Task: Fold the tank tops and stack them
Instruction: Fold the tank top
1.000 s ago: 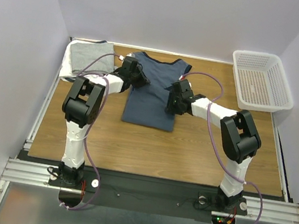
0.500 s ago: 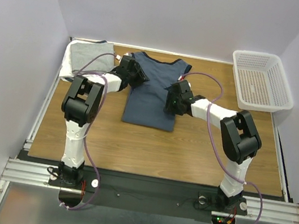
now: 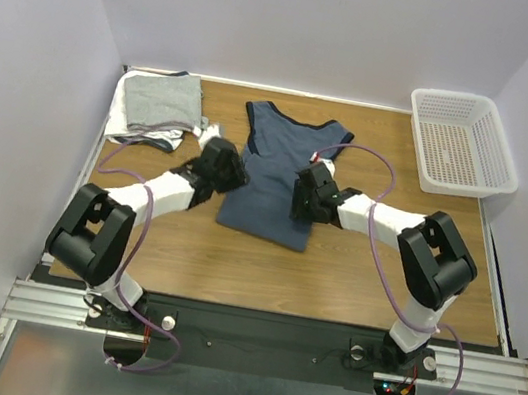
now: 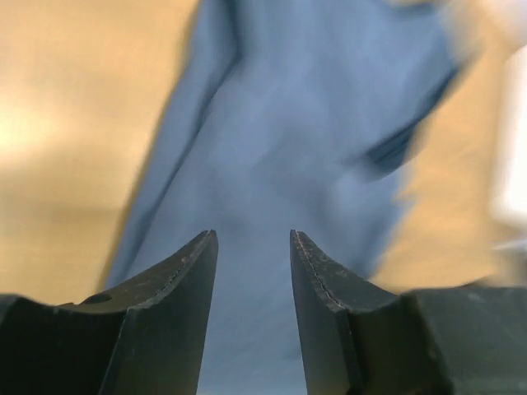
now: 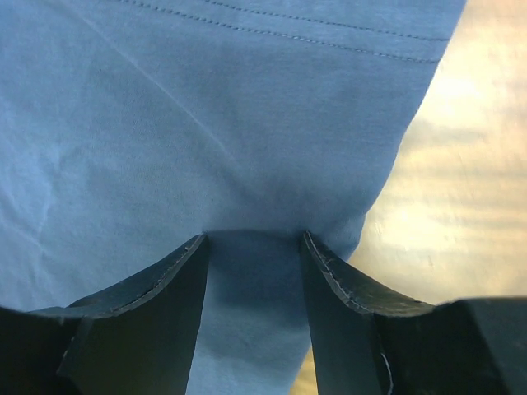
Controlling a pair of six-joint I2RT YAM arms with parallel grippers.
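Observation:
The slate-blue tank top lies flat on the wooden table, neck toward the back, slightly turned. My left gripper is at its left edge, well above the cloth. In the left wrist view my left gripper is open, with blurred blue cloth behind the gap. My right gripper is at the shirt's right side near the hem. In the right wrist view my right gripper is open, its fingers down on the blue cloth, which bulges between them. A folded light grey tank top lies on white cloth at the back left.
A white perforated basket stands at the back right corner. Grey walls close in the table on three sides. Bare wood shows in front of the shirt and between the shirt and the basket.
The blue tank top has slid toward the near edge and turned a little. My left arm has swung down and outward, its gripper now nearer. My right gripper moved nearer with the cloth.

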